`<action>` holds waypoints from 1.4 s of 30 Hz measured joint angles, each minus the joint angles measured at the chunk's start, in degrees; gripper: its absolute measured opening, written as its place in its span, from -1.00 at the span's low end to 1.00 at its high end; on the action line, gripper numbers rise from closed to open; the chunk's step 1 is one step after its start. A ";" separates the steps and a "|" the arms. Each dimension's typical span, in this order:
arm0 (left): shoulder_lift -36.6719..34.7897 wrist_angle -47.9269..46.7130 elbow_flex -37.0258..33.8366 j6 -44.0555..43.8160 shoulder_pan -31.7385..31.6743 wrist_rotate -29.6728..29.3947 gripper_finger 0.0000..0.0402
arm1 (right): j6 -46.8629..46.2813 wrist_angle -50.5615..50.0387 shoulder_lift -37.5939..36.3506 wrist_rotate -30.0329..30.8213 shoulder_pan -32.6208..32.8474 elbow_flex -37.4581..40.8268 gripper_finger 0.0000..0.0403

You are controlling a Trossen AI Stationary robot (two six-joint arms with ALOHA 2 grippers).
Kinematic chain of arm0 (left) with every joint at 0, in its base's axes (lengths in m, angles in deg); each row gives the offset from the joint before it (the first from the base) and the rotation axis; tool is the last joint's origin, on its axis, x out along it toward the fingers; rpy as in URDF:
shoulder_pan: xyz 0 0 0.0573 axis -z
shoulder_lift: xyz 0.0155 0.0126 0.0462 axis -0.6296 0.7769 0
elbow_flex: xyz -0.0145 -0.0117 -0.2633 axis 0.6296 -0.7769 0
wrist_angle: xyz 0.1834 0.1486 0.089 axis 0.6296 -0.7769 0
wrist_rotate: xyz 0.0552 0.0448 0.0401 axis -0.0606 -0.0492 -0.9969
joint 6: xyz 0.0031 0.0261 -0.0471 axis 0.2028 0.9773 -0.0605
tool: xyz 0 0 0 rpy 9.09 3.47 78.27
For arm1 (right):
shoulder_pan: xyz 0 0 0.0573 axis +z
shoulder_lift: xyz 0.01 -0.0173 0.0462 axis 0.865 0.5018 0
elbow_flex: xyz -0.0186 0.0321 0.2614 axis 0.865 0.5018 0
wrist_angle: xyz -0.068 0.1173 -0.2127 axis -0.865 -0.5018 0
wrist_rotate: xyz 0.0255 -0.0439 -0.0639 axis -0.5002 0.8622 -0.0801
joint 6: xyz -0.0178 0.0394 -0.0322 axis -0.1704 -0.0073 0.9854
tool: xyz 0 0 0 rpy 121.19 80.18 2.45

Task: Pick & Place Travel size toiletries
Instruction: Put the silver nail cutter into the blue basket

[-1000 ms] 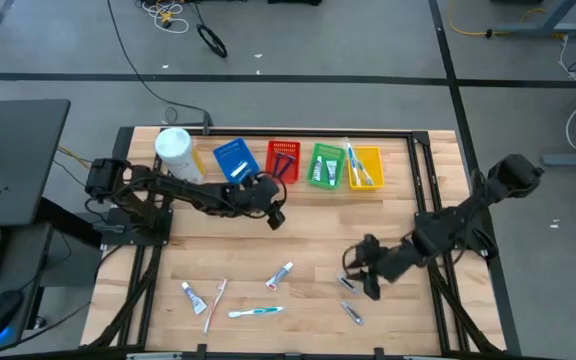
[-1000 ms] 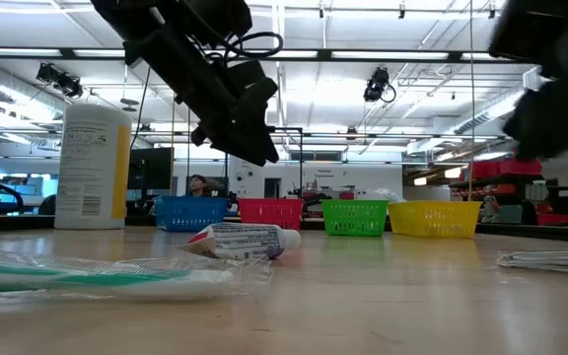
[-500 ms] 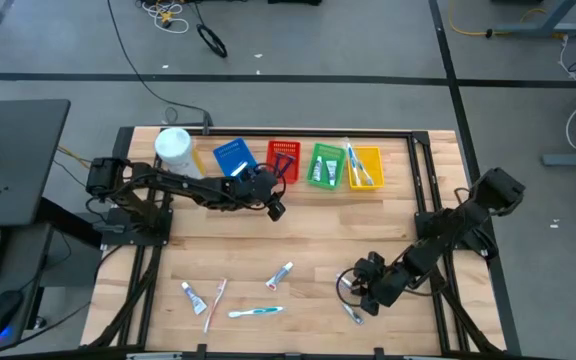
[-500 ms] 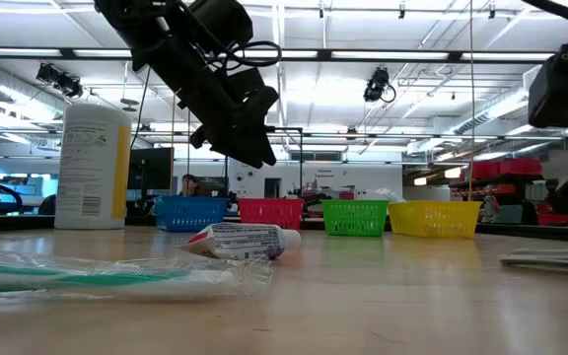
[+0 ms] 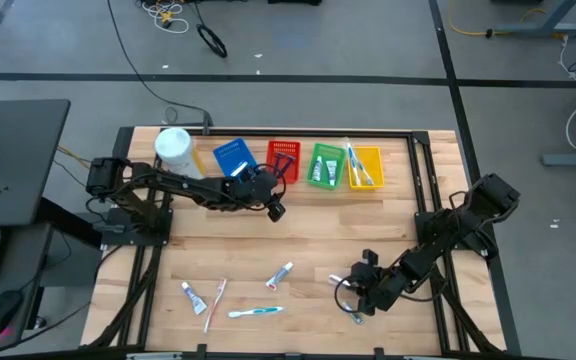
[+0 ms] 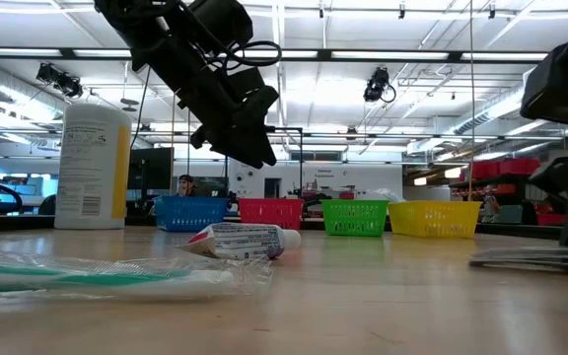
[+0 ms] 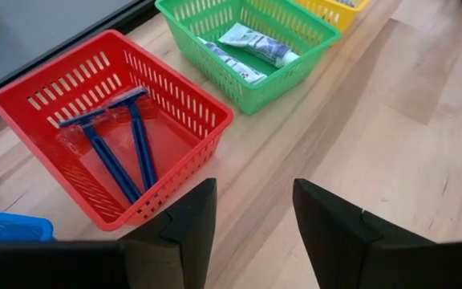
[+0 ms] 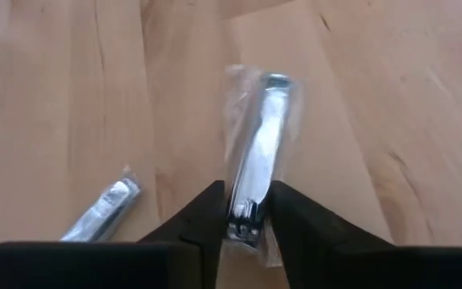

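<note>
My right gripper (image 5: 354, 293) (image 8: 245, 210) is low over the table's near right part. It is closing on a silver nail clipper in a clear wrapper (image 8: 257, 152) (image 6: 517, 259). A second wrapped silver item (image 8: 103, 210) (image 5: 356, 318) lies flat beside it. A toothpaste tube (image 5: 283, 272) (image 6: 245, 240), another tube (image 5: 192, 296), a pink toothbrush (image 5: 214, 303) and a white-blue toothbrush (image 5: 256, 312) lie flat near the front edge. My left gripper (image 5: 276, 210) (image 7: 255, 215) hangs open above the table in front of the red basket (image 7: 95, 88), which holds two blue razors (image 7: 123, 144). My right gripper is closing around the wrapped nail clipper at its near end (image 8: 243, 226), one finger (image 8: 207, 213) on each long side. The fingers come in low, slanting from the table's right. The clipper reaches forward past the fingertips and lies flat on the table.
Blue (image 5: 233, 158), red (image 5: 282, 158), green (image 5: 325, 165) and yellow (image 5: 365, 167) baskets stand in a row along the far edge. A large white canister (image 5: 175, 152) stands at their left. The green basket holds tubes (image 7: 255, 44). Bare wood lies mid-table.
My right gripper has moved toward the table's near edge and a little left, coming down onto the wrapped silver items. My left gripper has drawn back slightly toward the baskets and then kept still. The toiletries on the table have not moved.
</note>
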 joint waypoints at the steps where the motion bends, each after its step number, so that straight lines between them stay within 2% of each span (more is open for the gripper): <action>1: 0.00 0.00 0.00 -0.01 0.00 0.00 -0.12 | 0.07 -0.08 0.01 0.13 0.00 0.04 -0.50; 6: 0.00 -0.10 0.00 -0.01 0.04 1.46 -0.12 | -0.45 -0.07 0.01 0.33 -0.02 0.07 -0.69; 12: 0.00 -0.31 0.00 1.60 0.04 7.43 -0.12 | -0.45 2.49 0.13 2.20 -0.13 0.40 -0.71; 17: -0.57 -0.49 0.37 3.39 0.04 8.27 -0.12 | 1.82 3.17 -1.87 4.52 -2.12 0.67 -0.72; 22: -1.29 0.02 1.82 5.06 0.04 11.89 -0.12 | 11.61 5.05 -4.09 8.27 -8.05 0.62 -0.73; 27: -1.22 0.01 2.64 8.40 0.07 15.39 -0.12 | 25.65 14.09 -4.73 4.35 -16.26 0.49 -0.73; 30: -1.22 -0.41 2.61 9.05 0.07 15.41 -0.12 | 33.73 19.87 -4.75 0.73 -21.11 0.48 -0.73; 33: -1.22 -0.31 2.60 9.14 0.07 15.39 -0.12 | 39.63 23.31 -4.80 0.30 -25.60 0.45 -0.73; 42: -1.22 0.09 2.60 10.19 0.04 12.96 -0.12 | 49.41 26.44 -4.84 -1.27 -35.54 0.40 -0.73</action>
